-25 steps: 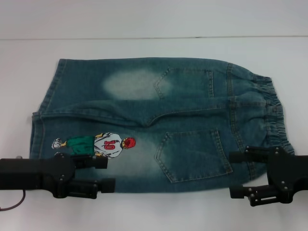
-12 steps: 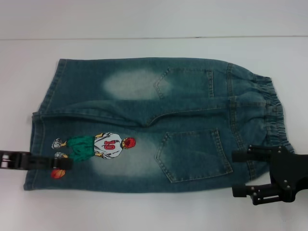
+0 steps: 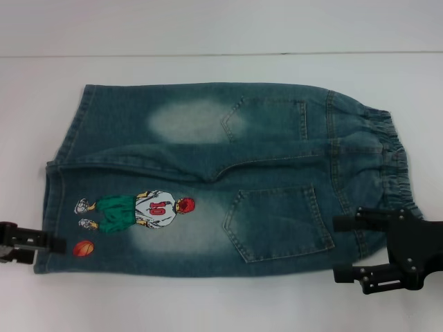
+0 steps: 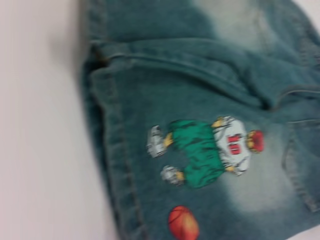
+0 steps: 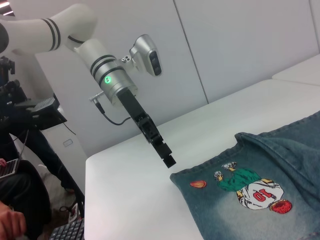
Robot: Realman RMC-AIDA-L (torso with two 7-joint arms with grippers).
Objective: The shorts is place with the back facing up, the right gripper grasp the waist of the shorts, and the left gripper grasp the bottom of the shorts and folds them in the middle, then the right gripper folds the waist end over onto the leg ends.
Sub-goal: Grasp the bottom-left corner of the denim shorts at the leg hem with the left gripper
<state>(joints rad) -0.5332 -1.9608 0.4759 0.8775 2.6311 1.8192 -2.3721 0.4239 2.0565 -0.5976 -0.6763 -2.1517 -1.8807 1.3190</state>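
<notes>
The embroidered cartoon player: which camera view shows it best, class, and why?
The left wrist view: the embroidered cartoon player fills the middle of that picture, its number 10 shirt and green shorts clear. The head view shows it whole but smaller; the right wrist view shows it smaller.

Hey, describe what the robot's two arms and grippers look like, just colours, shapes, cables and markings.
The left gripper is a slim black claw on a long black link, joined to a silver cylindrical wrist with a green light ring, a thin dark cable and a silver camera pod; the arm behind is white with black bands. The right gripper is a black two-fingered claw with a boxy black body and small screws.
</notes>
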